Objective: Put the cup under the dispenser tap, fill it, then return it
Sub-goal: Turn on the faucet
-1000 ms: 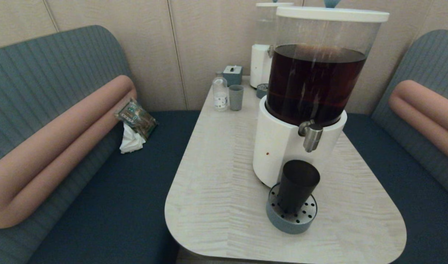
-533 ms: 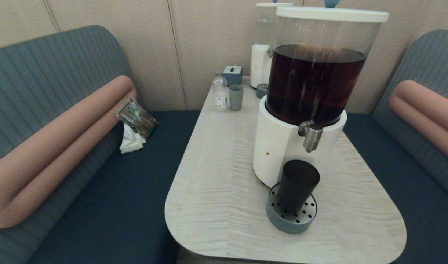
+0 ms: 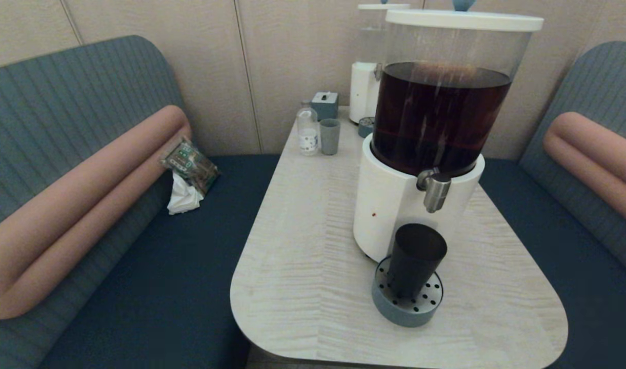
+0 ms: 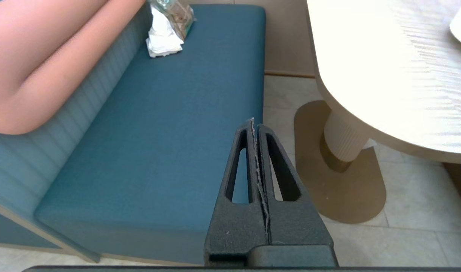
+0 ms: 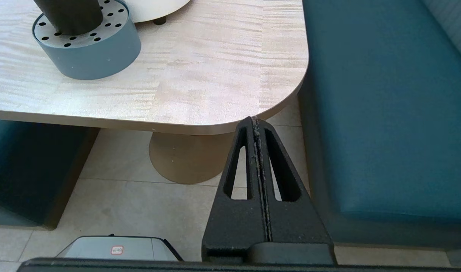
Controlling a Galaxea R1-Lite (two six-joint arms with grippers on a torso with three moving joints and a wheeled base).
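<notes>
Standing on the drip tray (image 3: 407, 307), just below and slightly off the dispenser tap (image 3: 436, 190): the cup (image 3: 415, 260), ready for filling.
Parked low off the table (image 3: 313, 246), fingers pressed together on nothing: left gripper (image 4: 255, 124) and right gripper (image 5: 254, 122).

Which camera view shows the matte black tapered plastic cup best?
The head view: there the matte black tapered plastic cup shows whole, rim included, standing on the round grey perforated drip tray below the brushed-steel dispenser tap. The right wrist view shows only the cup's lower body. The left wrist view shows none of it.
</notes>
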